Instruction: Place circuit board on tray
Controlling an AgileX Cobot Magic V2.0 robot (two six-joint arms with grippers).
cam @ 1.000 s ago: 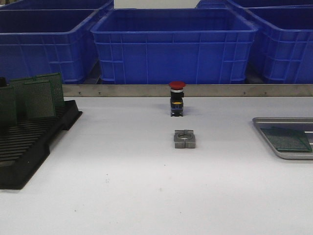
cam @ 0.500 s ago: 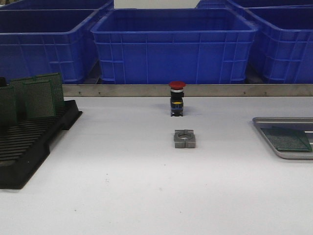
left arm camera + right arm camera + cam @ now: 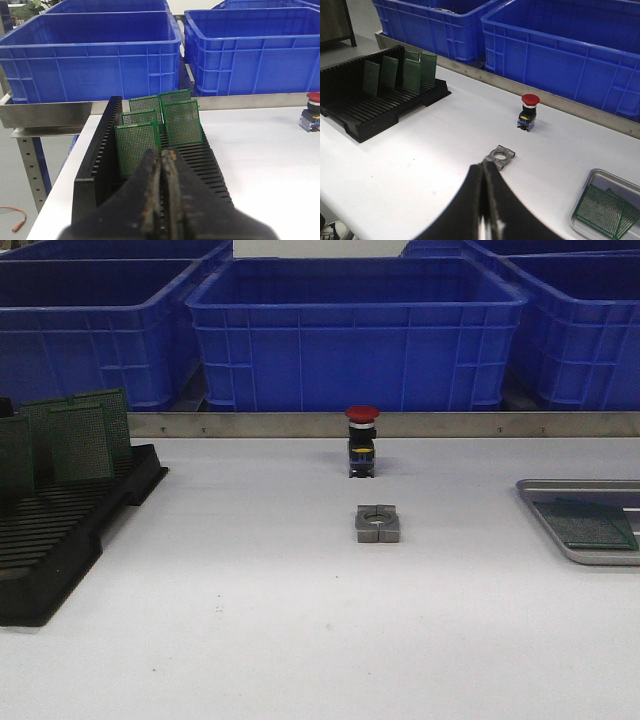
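Both sets of fingers, left (image 3: 161,200) and right (image 3: 484,200), pressed closed, empty.

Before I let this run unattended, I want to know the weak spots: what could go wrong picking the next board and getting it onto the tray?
The circuit boards stand close together in the black rack, so the left end effector, now shut, might knock a neighbouring board. The tray already holds boards overlapping each other, so a new one may land on top or slide. The metal block and the red push button sit between rack and tray.
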